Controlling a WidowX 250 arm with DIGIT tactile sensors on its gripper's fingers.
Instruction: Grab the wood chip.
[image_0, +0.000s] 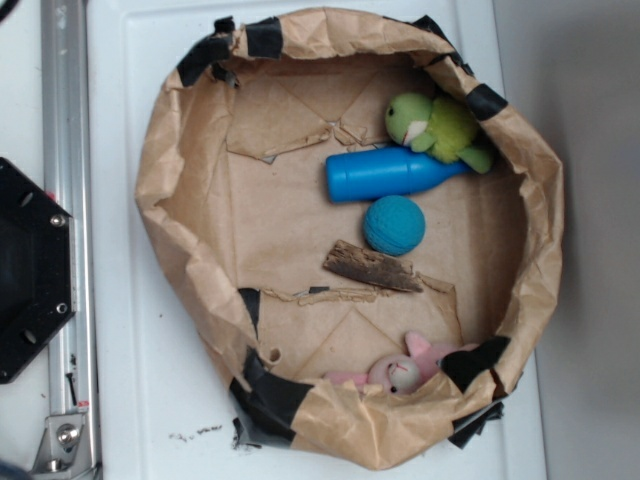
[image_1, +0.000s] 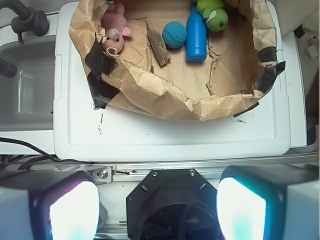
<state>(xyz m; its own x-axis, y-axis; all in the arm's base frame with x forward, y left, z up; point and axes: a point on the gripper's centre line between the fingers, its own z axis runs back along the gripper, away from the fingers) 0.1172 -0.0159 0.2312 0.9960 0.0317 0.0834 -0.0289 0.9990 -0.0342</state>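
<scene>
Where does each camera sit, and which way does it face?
Exterior: overhead, looking straight down into the paper basket; the black robot base shows at the left edge.
Wrist: on the arm, held back over the base, looking down and forward at the basket; the pincer shows open, pads in the bottom corners.
Shared: wood chip, ball, bottle, both plush toys.

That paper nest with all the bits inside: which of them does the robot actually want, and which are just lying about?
For the job:
- the wood chip, lying flat just below the teal ball
- the gripper, its jaws wide apart, far from the nest

Just lying about:
- teal ball
- blue bottle, on its side
- green plush toy
- pink plush toy
- brown paper nest itself
</scene>
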